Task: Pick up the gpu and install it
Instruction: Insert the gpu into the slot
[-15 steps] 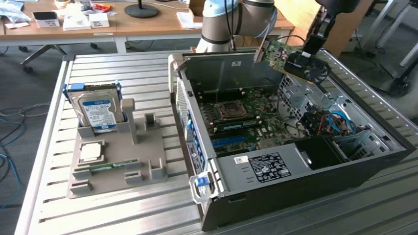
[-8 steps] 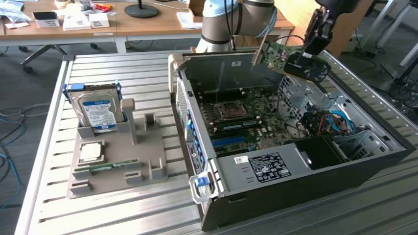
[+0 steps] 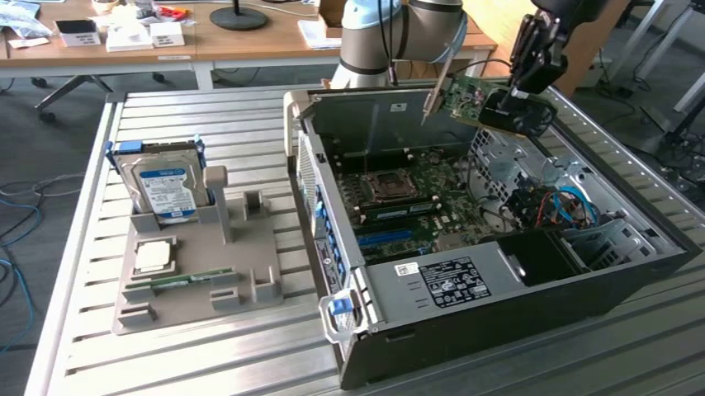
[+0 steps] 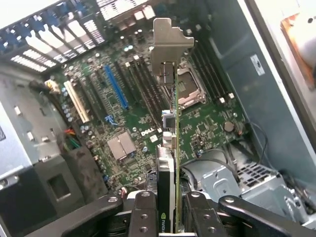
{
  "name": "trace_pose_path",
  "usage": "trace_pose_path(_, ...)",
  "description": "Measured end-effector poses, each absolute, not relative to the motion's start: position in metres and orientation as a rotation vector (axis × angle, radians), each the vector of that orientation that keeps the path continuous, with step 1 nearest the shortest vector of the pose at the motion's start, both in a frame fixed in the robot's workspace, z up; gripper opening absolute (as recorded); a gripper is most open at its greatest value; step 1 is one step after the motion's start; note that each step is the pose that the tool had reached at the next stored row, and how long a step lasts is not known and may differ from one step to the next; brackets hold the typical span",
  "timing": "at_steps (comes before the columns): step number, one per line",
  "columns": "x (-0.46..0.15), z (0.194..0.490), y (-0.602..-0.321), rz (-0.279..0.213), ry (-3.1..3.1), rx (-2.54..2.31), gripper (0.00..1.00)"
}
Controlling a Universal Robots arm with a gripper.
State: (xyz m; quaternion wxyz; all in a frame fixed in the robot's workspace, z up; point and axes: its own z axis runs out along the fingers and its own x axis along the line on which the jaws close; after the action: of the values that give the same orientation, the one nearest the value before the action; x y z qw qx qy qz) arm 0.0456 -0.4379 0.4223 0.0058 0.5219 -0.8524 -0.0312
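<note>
My gripper (image 3: 493,96) is shut on the gpu (image 3: 468,97), a green card with a silver end bracket (image 3: 433,99), and holds it in the air above the far side of the open computer case (image 3: 617,285). In the wrist view the gpu (image 4: 171,148) is seen edge-on between my two black fingers (image 4: 143,212), with its bracket (image 4: 170,42) pointing away from me. Below it lies the green motherboard (image 4: 207,123) with a blue slot (image 4: 116,89) and the processor socket (image 4: 190,86). The card hangs clear of the board.
On the slatted metal table (image 3: 198,363), to the exterior view's left of the case, stands a grey holder (image 3: 237,247) with a blue-labelled hard drive (image 3: 165,186), a processor (image 3: 154,256) and a memory stick (image 3: 182,280). Cables (image 3: 562,206) and a drive cage (image 3: 600,239) fill the case's right part.
</note>
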Motion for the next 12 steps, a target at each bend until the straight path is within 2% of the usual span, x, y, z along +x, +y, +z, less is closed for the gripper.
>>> trace_pose_path(12, 0.0457, 0.4220, -0.4379, -0.095, -2.506, 1.863, 0.27)
